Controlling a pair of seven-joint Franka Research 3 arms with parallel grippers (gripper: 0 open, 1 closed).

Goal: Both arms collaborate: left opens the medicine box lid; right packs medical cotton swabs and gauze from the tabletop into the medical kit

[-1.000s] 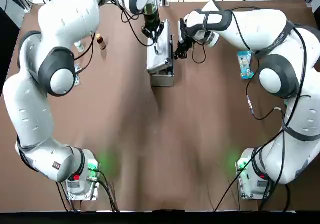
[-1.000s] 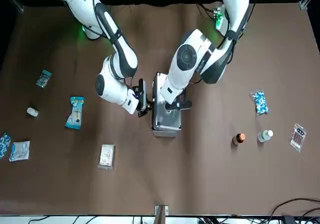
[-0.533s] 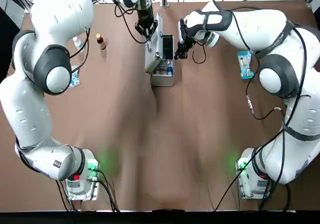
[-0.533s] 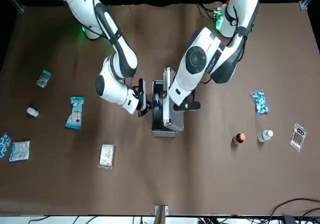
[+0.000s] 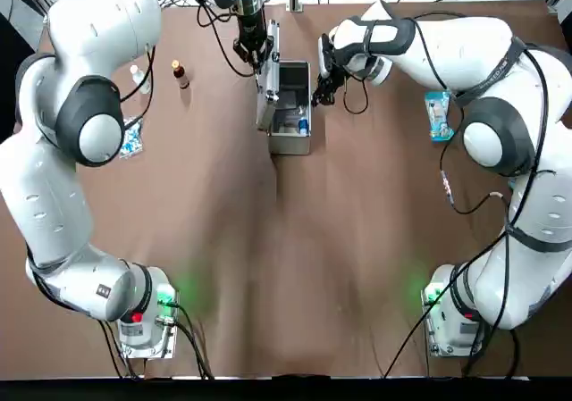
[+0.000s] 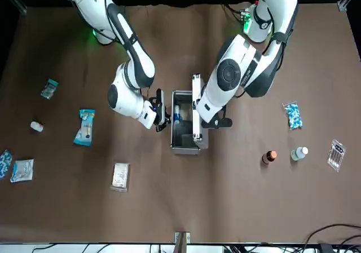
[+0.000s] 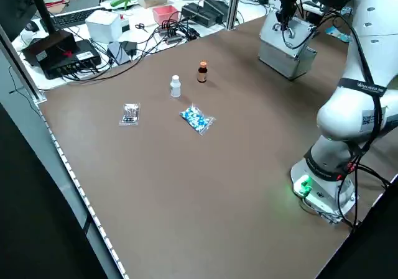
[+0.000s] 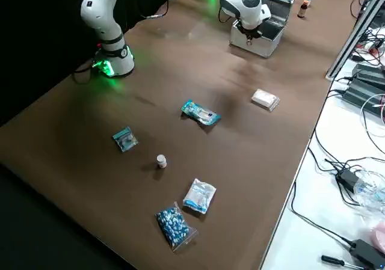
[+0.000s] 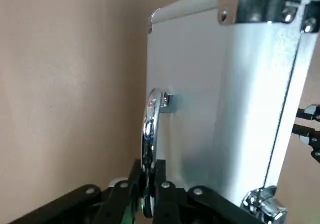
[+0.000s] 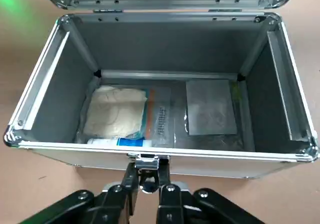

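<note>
Left claw (image 9: 146, 184) clamped on the lid's handle (image 9: 151, 129), lid (image 9: 195, 99) open. Right claw (image 10: 149, 179) at the box's (image 10: 165, 44) front latch (image 10: 148, 163); grip unclear to me.

Soft shadows, bright glare on metal

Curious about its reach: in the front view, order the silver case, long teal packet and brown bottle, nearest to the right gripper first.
From the right gripper:
1. Silver case, right beside it
2. Teal packet, robot's right
3. Brown bottle, robot's left
</note>
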